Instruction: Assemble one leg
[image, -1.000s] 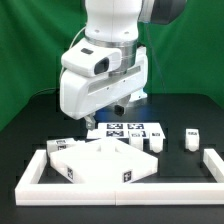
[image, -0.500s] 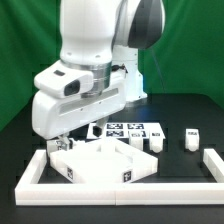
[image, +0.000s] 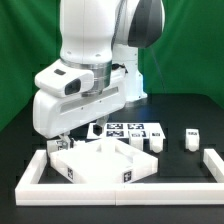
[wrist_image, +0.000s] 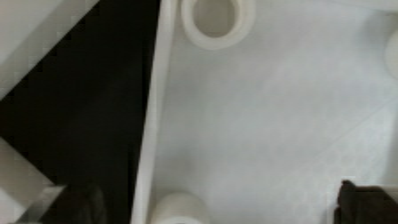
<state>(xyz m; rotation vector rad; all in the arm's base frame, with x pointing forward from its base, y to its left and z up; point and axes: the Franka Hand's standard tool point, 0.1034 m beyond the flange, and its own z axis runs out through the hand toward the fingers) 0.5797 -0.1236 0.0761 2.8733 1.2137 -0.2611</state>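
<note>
The white square tabletop panel (image: 100, 160) lies flat at the front of the black table. My gripper (image: 62, 136) hangs low over its back left corner, mostly hidden by the wrist body. In the wrist view the gripper (wrist_image: 210, 205) is open and empty. One dark fingertip (wrist_image: 50, 205) is over the black table just off the panel's edge; the other (wrist_image: 370, 200) is over the panel (wrist_image: 285, 110). A round socket (wrist_image: 217, 20) and a second one (wrist_image: 178, 208) show on the panel. Tagged white legs stand at the panel's left (image: 60, 147), right (image: 155, 141) and far right (image: 190, 138).
The marker board (image: 125, 128) lies behind the panel. A low white fence (image: 30, 176) runs along the table's left, front and right sides (image: 212, 165). A green backdrop stands behind.
Between one second and half a second ago the arm swung to the exterior view's left and came down over the panel's back left corner. Since then it has moved only slightly.
</note>
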